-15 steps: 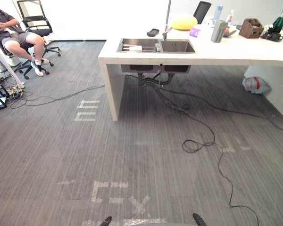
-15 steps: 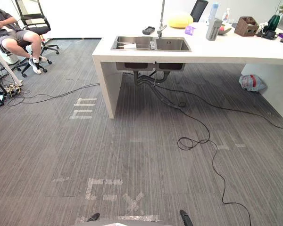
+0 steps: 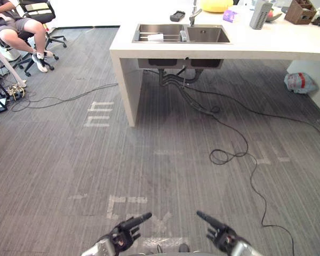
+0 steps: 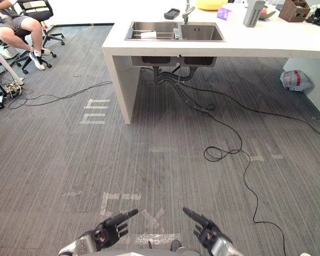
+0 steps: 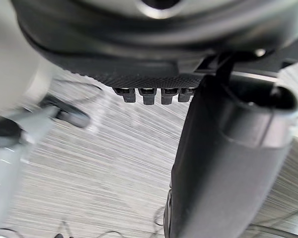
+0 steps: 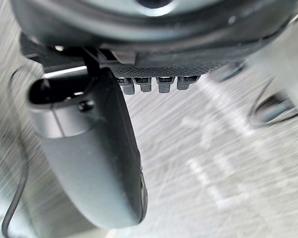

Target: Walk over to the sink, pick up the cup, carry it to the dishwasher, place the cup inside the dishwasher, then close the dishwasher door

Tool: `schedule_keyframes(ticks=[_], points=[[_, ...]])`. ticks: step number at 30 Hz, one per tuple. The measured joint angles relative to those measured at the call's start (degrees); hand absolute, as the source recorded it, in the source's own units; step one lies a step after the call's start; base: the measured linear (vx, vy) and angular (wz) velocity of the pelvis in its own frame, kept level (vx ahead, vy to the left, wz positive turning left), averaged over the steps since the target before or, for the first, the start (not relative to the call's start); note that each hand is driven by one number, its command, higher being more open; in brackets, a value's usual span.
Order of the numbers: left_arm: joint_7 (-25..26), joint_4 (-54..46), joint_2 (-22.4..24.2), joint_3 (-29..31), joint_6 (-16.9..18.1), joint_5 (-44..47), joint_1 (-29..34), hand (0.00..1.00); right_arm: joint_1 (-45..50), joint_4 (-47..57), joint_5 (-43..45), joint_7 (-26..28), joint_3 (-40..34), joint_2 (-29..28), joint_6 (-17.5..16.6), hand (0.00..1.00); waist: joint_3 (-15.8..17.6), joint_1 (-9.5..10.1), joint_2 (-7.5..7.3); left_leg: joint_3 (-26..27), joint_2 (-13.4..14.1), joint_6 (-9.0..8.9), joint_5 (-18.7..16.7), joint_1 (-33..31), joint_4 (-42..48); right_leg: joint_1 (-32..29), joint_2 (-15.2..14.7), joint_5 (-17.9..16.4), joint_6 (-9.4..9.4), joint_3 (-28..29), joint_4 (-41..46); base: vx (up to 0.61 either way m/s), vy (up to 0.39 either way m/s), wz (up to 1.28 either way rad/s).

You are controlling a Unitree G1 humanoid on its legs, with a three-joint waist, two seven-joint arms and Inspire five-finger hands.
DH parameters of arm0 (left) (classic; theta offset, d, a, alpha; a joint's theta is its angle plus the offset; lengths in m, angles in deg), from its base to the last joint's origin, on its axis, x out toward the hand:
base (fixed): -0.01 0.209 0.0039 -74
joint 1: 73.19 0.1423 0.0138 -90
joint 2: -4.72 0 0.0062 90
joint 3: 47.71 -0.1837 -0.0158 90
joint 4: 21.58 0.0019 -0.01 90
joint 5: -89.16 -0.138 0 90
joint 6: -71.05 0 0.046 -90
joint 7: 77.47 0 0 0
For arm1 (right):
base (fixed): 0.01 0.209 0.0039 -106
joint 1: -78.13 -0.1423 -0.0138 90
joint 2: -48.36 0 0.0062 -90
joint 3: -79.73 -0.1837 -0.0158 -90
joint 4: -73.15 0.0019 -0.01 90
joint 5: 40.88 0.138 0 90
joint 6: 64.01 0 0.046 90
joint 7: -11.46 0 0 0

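A white cup point(image 3: 155, 37) lies in the left basin of the steel sink point(image 3: 207, 34), which is set into the near end of a white counter point(image 3: 266, 47) far ahead of me. A faucet point(image 3: 192, 15) stands behind the sink. My left hand point(image 3: 122, 234) and right hand point(image 3: 218, 233) hang low over the grey carpet at the bottom of the eye views. They are far from the sink, with fingers relaxed and holding nothing. Each wrist view looks past the hand's thumb point(image 5: 223, 163) point(image 6: 89, 163) at carpet.
A person point(image 3: 18, 24) sits on an office chair at the far left. Black cables point(image 3: 232, 154) trail from under the sink across the carpet to the right. A plastic bag point(image 3: 300, 82) lies under the counter. Tape marks point(image 3: 98, 121) lie on the floor.
The camera has moved closer to the counter and looks further down. Both hands have come up into the bottom of the eye views.
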Motion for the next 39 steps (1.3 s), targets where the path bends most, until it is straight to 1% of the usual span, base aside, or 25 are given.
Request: schedule_keyframes(ticks=[2,4,6,7,8,10,12,14,16,19,24,27,29,30,31,32,33,34,35,36,37,38,39], points=[[2.02,0.01,0.26,-0.03,0.98,-1.39,-0.69,1.0,-0.79,0.03,-0.01,0.38,0.37,0.19,0.04,1.0,0.34,-0.01,0.04,-0.05,0.0,0.01,0.03,-0.02,-0.15,-0.09,0.01,-0.09,0.13,-0.07,0.0,0.0,0.0,0.0],[4.74,0.16,0.27,-0.19,1.38,-4.8,-0.43,1.0,0.11,-0.23,-0.12,0.78,0.55,0.21,0.04,1.0,0.37,-0.2,0.08,-0.05,0.0,0.01,0.03,0.05,-0.46,-0.12,0.02,-0.33,0.49,-0.17,0.0,0.0,0.0,0.0],[6.36,0.26,0.2,-0.65,1.38,-7.28,-0.04,1.0,1.23,-0.66,-0.63,1.01,0.55,0.2,-0.02,1.0,0.39,-0.26,0.11,-0.05,-0.02,0.01,0.03,0.05,-0.58,-0.14,0.02,-0.45,0.96,-0.23,0.01,0.0,0.0,0.0],[6.65,0.37,0.23,-0.73,1.72,-9.52,0.34,1.0,1.84,-1.32,-1.01,1.03,0.57,0.16,-0.47,1.0,0.39,-0.34,0.12,-0.04,0.01,0.01,0.03,0.06,-0.58,-0.13,0.02,-0.48,1.62,-0.29,0.01,0.0,0.0,0.0],[6.65,0.38,0.26,-0.73,2.05,-10.37,0.58,1.0,2.3,-1.32,-1.56,1.03,0.59,0.13,-0.82,1.0,0.39,-0.36,0.12,-0.04,0.01,0.01,0.03,0.06,-0.58,-0.13,0.01,-0.48,1.67,-0.3,0.01,0.0,0.0,0.0],[7.15,0.39,0.48,-0.77,3.69,-12.53,1.39,1.0,3.77,-1.4,-2.36,0.95,0.59,0.1,-3.21,1.0,0.42,-0.52,0.17,0.0,-0.01,-0.01,0.02,0.08,-0.58,-0.11,-0.04,-0.46,2.2,-0.3,0.02,0.0,0.0,0.0],[7.81,0.38,0.64,-0.81,4.93,-12.75,1.75,1.0,4.2,-1.4,-2.69,0.9,0.5,0.1,-4.48,1.0,0.42,-0.8,0.18,0.01,-0.01,-0.03,0.01,0.11,-0.58,-0.08,-0.07,-0.47,2.38,-0.32,0.02,0.0,0.0,0.0],[9.17,0.34,0.85,-1.18,7.05,-12.76,2.08,1.0,4.52,-1.39,-3.52,1.04,0.46,0.03,-6.19,1.0,0.39,-1.14,0.22,0.06,-0.04,-0.07,-0.02,0.22,-0.5,0.06,-0.1,-0.48,2.4,-0.32,0.03,-0.04,-0.005,-0.01],[10.42,0.11,0.87,-1.76,8.21,-13.34,2.16,1.0,4.75,-1.39,-5.33,1.2,0.22,-0.08,-6.95,1.0,0.37,-1.13,0.26,0.1,-0.03,-0.09,-0.03,0.23,-0.37,0.12,-0.11,-0.48,2.4,-0.33,0.04,-0.05,-0.013,-0.01],[11.4,0.01,1.03,-1.74,9.27,-16.2,2.77,1.0,5.45,-1.39,-7.86,2.07,-0.12,-0.16,-6.98,1.0,0.33,-1.11,0.33,0.18,0.03,-0.18,-0.11,0.23,0.11,0.27,-0.13,-0.48,2.4,-0.32,0.17,-0.07,-0.018,-0.01],[10.95,0.21,1.75,-1.69,9.18,-17.34,5.36,1.0,6.31,-2.17,-8.6,3.19,-0.12,-0.96,-5.48,1.0,0.31,-1.0,0.4,1.05,0.2,-0.27,-0.33,0.46,1.03,0.25,-0.12,-0.48,2.39,0.24,1.01,-0.07,-0.011,-0.08],[9.73,0.82,2.46,-1.49,8.95,-18.36,7.18,1.0,7.34,-2.6,-8.29,3.29,-0.04,-1.88,-5.3,1.0,0.29,-0.92,0.44,1.44,0.26,0.18,-0.58,0.71,1.3,0.07,-0.1,-0.46,2.3,1.01,1.71,-0.07,0.003,-0.1],[9.24,1.26,2.33,-0.85,8.96,-18.32,7.33,1.0,7.25,-2.91,-8.29,3.58,-0.07,-1.6,-5.18,1.0,0.27,-0.49,0.47,2.45,0.28,0.91,-0.75,0.95,1.62,-0.47,-0.13,-0.8,1.65,1.82,3.01,-0.09,0.016,-0.24],[8.85,1.94,2.31,-0.49,8.95,-18.32,7.33,1.0,7.23,-3.02,-8.25,3.66,-0.22,-1.59,-5.2,1.0,0.27,-0.24,0.48,3.11,0.23,1.85,-1.25,1.01,2.15,-1.67,-0.38,-2.58,0.39,1.89,5.89,-0.1,0.015,-0.18],[8.54,2.16,2.05,-0.53,8.91,-18.33,7.34,1.0,7.26,-3.03,-7.61,3.67,-0.55,-1.51,-5.21,1.0,0.29,-0.4,0.43,3.12,0.04,2.5,-1.66,1.0,2.74,-3.25,-1.13,-4.81,0.84,1.57,10.06,-0.09,0.02,-0.09],[8.21,2.22,1.94,-0.6,8.9,-18.33,7.39,1.0,7.3,-3.04,-6.89,3.67,-0.58,-1.38,-5.21,1.0,0.3,-0.42,0.4,3.03,-0.17,2.72,-1.8,1.15,2.93,-4.02,-1.63,-6.02,1.29,1.26,12.31,-0.08,0.054,0.09],[7.33,2.38,1.85,-0.74,8.88,-18.32,7.43,1.0,7.32,-3.25,-6.34,3.67,-0.57,-1.29,-5.2,1.0,0.36,-0.41,0.33,2.75,-0.78,3.31,-2.12,1.74,3.06,-5.64,-2.91,-8.26,3.47,0.56,17.34,-0.06,0.068,0.06],[7.18,2.51,1.95,-1.07,8.86,-18.14,7.33,1.0,6.95,-3.32,-6.3,3.66,-0.58,-0.38,-5.47,1.0,0.72,-0.33,0.08,2.92,-1.08,4.3,-2.75,2.02,3.32,-8.92,-4.18,-8.56,3.83,-0.53,25.21,-0.09,0.093,0.02],[7.21,2.52,1.8,-1.2,8.81,-18.04,7.18,1.0,6.29,-3.36,-6.28,3.67,-0.64,0.03,-5.51,1.0,0.76,-0.12,0.43,3.07,-1.13,4.67,-3.01,2.24,3.88,-12.01,-5.45,-8.3,3.37,-1.99,32.1,-0.07,0.069,-0.03],[7.27,2.55,1.58,-1.23,8.72,-17.51,6.91,1.0,5.8,-3.39,-6.26,3.66,-0.8,0.13,-5.51,1.0,1.4,-0.05,0.1,3.02,-1.33,5.06,-3.28,2.72,4.39,-13.85,-6.64,-7.68,2.44,-3.13,36.8,-0.07,0.092,0.04],[7.73,2.57,0.91,-1.3,8.31,-14.59,5.93,1.0,4.7,-3.38,-6.14,3.66,-1.25,0.44,-6.01,1.0,3.28,-0.15,-0.72,2.6,-1.7,6.05,-4.34,4.26,5.91,-18.06,-9.51,-4.4,-0.23,-4.91,48.06,-0.03,0.058,0.09],[7.96,2.58,0.77,-1.4,8.16,-13.55,5.73,1.0,4.5,-3.39,-6.13,3.67,-1.24,0.54,-6.22,1.0,3.79,-0.21,-0.45,2.3,-1.71,6.44,-4.77,4.62,6.77,-19.49,-10.15,-4.57,-0.29,-4.96,51.11,0.02,0.072,0.23],[8.5,2.55,0.66,-2.29,7.37,-11.8,5.14,1.0,4.14,-3.37,-6.04,3.67,-1.07,0.73,-6.33,1.0,4.02,-0.89,-0.7,1.33,-1.62,6.92,-5.46,4.88,7.97,-21.02,-10.48,-5.65,0.28,-5.03,52.13,0.05,0.04,0.36]])
